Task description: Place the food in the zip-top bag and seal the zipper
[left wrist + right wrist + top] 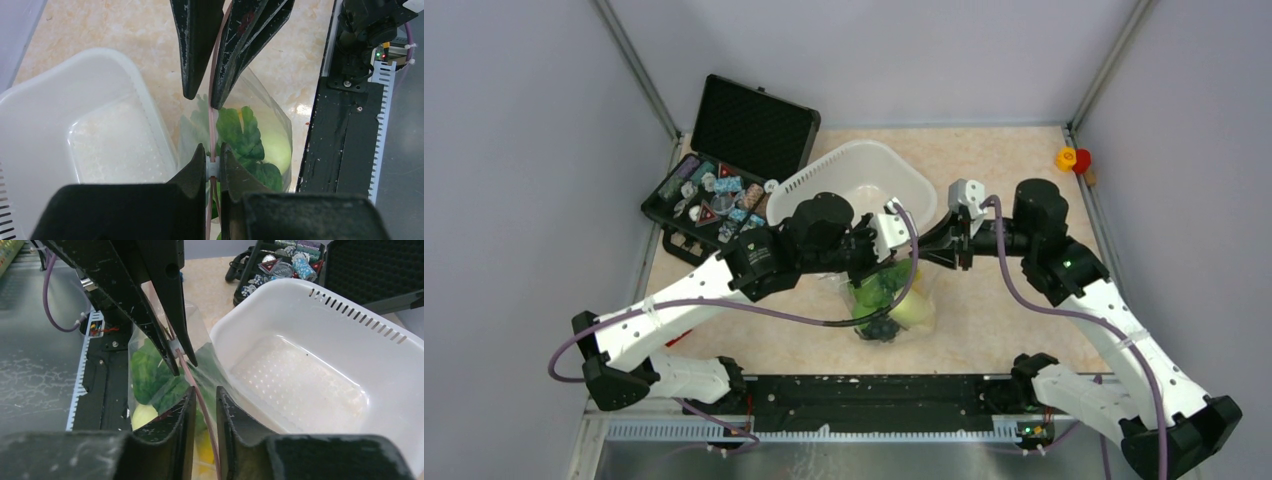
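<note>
1. Left wrist view: the left gripper is clamped on the white slider tab of the zipper.
2. The right gripper stands astride the pinkish strip farther along the mouth. Its jaws are narrowly apart and not visibly pinching.
3. The zip-top bag stands mouth-up just beside the white tub, with bok choy and other food inside.
4. Handling: the film looks thin, soft and slippery, and likely buckles if pushed. Grip only the stiffer zipper strip, close to the slider.
5. Hold the strip taut between both grippers. Slack may jam the slider or tip the light bag.
</note>
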You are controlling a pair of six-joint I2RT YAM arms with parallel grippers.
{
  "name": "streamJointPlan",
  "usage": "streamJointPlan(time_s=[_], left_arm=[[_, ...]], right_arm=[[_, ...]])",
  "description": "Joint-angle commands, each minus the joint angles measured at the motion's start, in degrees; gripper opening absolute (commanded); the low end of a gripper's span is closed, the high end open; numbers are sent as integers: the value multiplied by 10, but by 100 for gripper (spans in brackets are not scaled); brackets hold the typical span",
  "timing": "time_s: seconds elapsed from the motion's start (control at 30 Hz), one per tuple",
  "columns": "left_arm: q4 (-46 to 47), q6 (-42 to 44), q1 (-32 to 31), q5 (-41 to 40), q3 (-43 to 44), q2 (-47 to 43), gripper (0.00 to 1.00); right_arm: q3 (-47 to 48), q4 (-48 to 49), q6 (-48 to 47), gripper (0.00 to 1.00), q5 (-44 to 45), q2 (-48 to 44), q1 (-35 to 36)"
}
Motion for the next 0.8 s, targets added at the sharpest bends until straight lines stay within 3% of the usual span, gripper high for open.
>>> streamJointPlan(time_s=[0.0,0.13,0.77], left_arm=[[59,-8,2,-1,9,-11,0],[61,-9,2,-5,4,-17,0],[29,-4,7,-77,-60,-86,1]], right_arm=[[-6,33,-4,17,-9,1,5],[-25,60,11,0,21,-12,5],[-55,40,28,0,116,-66,5]])
